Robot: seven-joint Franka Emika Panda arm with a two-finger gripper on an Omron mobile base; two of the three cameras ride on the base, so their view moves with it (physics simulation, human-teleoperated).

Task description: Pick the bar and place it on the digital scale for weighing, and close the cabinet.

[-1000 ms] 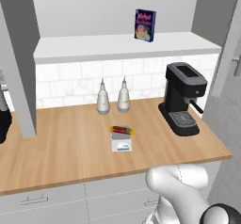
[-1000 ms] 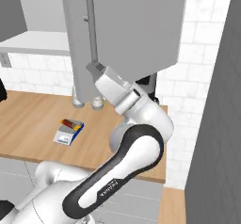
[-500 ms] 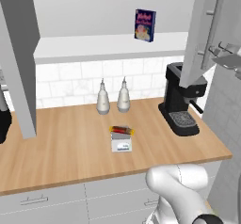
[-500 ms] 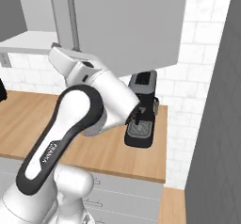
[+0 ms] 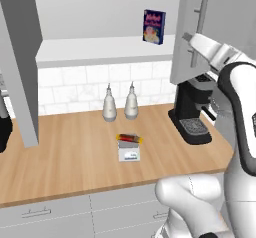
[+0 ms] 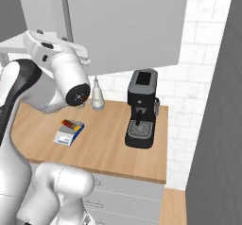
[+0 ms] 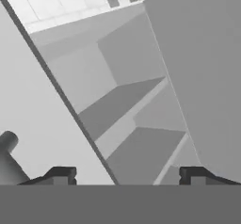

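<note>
Up high at the cabinet [image 5: 100, 12], with the gripper [image 7: 127, 173] raised against the right door [image 5: 186, 67]. Fingertips [image 7: 61, 173] standing well apart in the hand view, nothing clamped between them. Straddling the door's thin edge, which runs as a dark slanted line up from between the tips. Cannot tell whether either pad touches the panel. Round end of the long bar handle [image 5: 200, 29] showing low at the left of the hand view, just beside the left tip.

Right door swung partway, angled out over the black coffee machine [image 5: 192, 109] and hiding its top in the left base view. Left door [image 5: 20, 67] wide open, edge-on toward the camera, hanging down over the left end of the counter. Inside, on the white shelf [image 5: 100, 49], a blue-purple printed box [image 5: 154, 26] standing upright near the right door.

Below, on the wooden counter [image 5: 60, 157], the bar [image 5: 129, 138] lying flat across the digital scale [image 5: 129, 153], yellow-orange ends and red-brown middle plain to see. Resting on the grey top plate, with the white front and small display facing the base. Well apart from the gripper.

Behind the scale, two pale shakers [image 5: 120, 108] side by side against the white tiled wall [image 5: 75, 87]. Coffee machine to the right of the scale, near the counter's end. Light-grey drawers [image 5: 35, 213] under the counter front.
</note>
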